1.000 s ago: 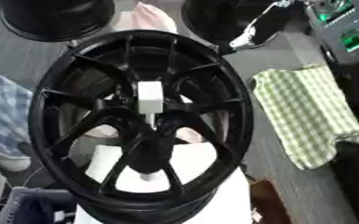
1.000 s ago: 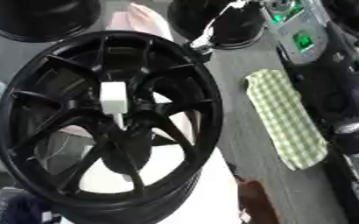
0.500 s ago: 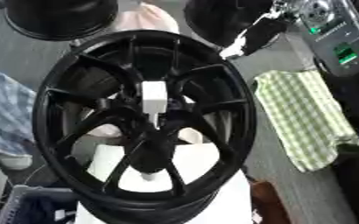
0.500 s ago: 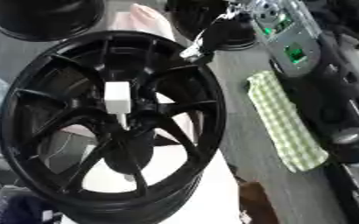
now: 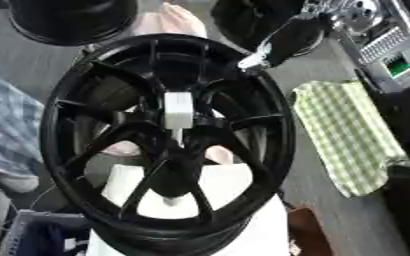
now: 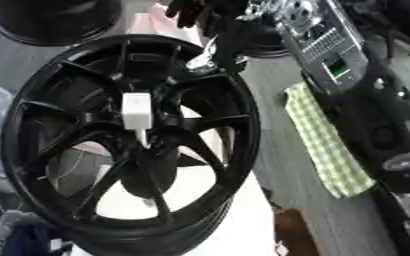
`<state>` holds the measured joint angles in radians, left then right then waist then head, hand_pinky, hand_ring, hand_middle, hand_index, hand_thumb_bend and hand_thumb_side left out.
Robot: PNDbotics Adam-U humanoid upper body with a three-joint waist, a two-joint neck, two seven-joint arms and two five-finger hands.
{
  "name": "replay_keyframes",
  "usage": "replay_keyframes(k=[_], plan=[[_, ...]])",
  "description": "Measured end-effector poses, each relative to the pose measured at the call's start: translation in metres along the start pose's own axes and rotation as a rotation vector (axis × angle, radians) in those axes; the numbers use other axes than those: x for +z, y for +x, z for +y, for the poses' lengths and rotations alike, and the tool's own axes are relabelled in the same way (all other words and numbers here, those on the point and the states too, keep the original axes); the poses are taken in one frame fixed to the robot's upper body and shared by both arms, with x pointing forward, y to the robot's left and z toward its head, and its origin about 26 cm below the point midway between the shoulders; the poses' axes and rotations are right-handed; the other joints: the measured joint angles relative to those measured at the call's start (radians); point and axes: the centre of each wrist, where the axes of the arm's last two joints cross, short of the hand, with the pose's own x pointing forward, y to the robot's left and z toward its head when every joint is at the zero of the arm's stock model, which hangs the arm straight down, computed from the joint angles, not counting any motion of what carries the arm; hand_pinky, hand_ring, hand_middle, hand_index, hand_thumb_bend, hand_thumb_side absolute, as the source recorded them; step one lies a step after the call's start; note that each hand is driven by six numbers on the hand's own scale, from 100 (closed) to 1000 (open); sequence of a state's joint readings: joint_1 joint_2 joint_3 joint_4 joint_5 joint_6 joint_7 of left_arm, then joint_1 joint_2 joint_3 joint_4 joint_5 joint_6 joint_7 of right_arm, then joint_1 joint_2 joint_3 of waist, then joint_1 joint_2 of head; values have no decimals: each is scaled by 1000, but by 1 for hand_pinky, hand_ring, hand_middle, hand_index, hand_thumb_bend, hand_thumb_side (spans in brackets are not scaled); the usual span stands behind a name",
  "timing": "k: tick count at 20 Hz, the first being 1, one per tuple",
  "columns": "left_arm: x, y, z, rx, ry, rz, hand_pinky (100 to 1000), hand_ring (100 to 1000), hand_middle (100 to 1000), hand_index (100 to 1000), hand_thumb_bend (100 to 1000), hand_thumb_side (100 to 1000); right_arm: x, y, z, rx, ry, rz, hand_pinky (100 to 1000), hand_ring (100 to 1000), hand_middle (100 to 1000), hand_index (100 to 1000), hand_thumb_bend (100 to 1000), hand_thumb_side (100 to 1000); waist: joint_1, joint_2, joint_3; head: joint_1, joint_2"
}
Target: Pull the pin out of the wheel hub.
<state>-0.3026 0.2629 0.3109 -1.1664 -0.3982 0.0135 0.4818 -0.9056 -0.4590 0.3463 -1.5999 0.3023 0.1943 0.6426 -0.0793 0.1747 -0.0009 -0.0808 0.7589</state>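
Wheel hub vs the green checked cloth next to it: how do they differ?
The wheel hub is glossy black, rigid and spoked; the checked cloth is pale green-and-white and soft. The wheel hub stands tilted on a white support; the cloth lies flat on the grey surface. The hub carries a white pin at its centre; the cloth carries nothing.
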Motion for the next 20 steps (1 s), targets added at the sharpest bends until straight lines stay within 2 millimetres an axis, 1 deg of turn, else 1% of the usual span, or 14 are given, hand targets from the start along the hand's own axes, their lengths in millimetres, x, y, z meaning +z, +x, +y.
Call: replay_keyframes(k=[3, 6, 10, 13, 20], plan=[[0, 3, -3, 2, -7, -5, 778, 762, 574, 774, 100, 822, -6, 0, 7, 38, 22, 7, 709, 805, 709, 798, 669, 284, -1, -2, 11, 0, 5], [2, 6, -8, 7, -21, -6, 778, 758, 574, 774, 100, 824, -13, -6, 15, 76, 41, 26, 716, 808, 715, 801, 667, 282, -4, -7, 18, 0, 5], [3, 9, -11, 8, -33, -10, 778, 758, 575, 775, 100, 824, -20, -18, 25, 95, 51, 60, 715, 804, 708, 799, 664, 281, -4, -10, 28, -2, 5], [4, 10, -13, 11, -38, -11, 778, 758, 575, 775, 100, 825, -25, -24, 31, 97, 54, 78, 703, 792, 685, 795, 663, 282, -5, -10, 35, -10, 6], [5, 13, -17, 11, -51, -14, 778, 758, 576, 775, 100, 826, -31, -28, 38, 78, 56, 91, 686, 783, 663, 788, 653, 292, -11, -15, 45, -27, 6]])
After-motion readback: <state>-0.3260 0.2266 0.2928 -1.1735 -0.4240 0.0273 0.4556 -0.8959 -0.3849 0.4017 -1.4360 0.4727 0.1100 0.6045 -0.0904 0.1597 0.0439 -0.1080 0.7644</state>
